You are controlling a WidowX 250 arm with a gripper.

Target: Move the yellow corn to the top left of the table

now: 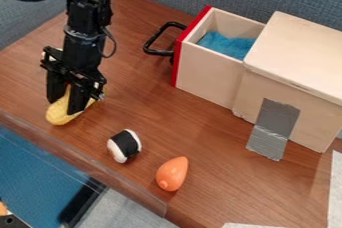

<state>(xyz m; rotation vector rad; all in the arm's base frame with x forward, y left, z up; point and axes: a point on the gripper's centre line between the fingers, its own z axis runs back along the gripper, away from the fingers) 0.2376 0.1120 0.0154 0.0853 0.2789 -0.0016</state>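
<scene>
At the left of the table, the gripper [65, 103] hangs down with its two fingers on either side of the yellow corn [60, 114], shut on it. The corn lies slanted, its rounded lower end sticking out below the fingers towards the table's front edge. Its other end shows just right of the fingers, and the near finger hides part of its middle. The wooden table [140, 107] is brown, with its top left stretch behind the gripper.
A black and white sushi-like toy [124, 145] and an orange toy [172, 174] lie to the right, near the front edge. A wooden box [208, 78] with a red front, black handle [158, 52] and blue cloth [226, 45] inside stands at the back right. A clear rail [80, 159] runs along the front.
</scene>
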